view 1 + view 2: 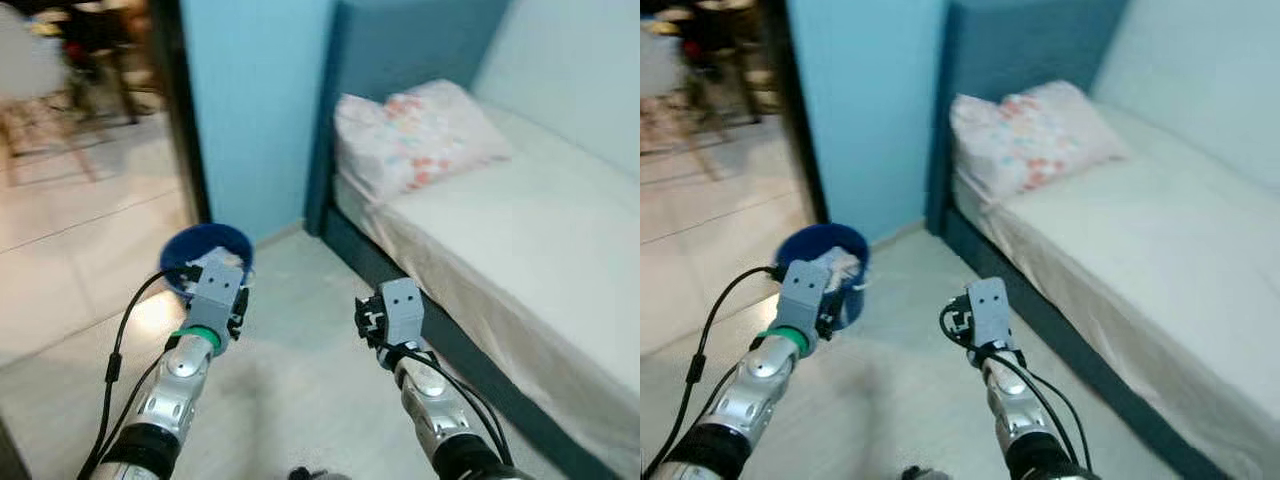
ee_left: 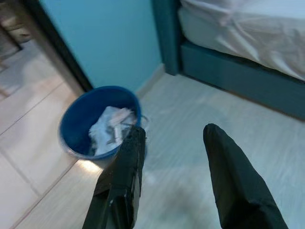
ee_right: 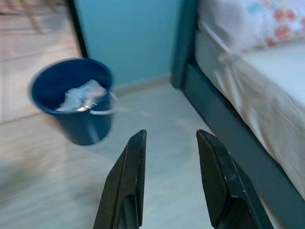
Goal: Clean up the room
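One blue bucket (image 3: pixel 71 98), one pillow (image 1: pixel 415 135), one bed (image 1: pixel 520 250).

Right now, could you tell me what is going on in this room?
The robot stands on the floor beside a bed with a floral pillow, both arms raised forward. The left gripper and right gripper are open and hold nothing. A blue bucket holding crumpled paper trash sits by the blue wall near the doorway, just ahead of the left gripper.
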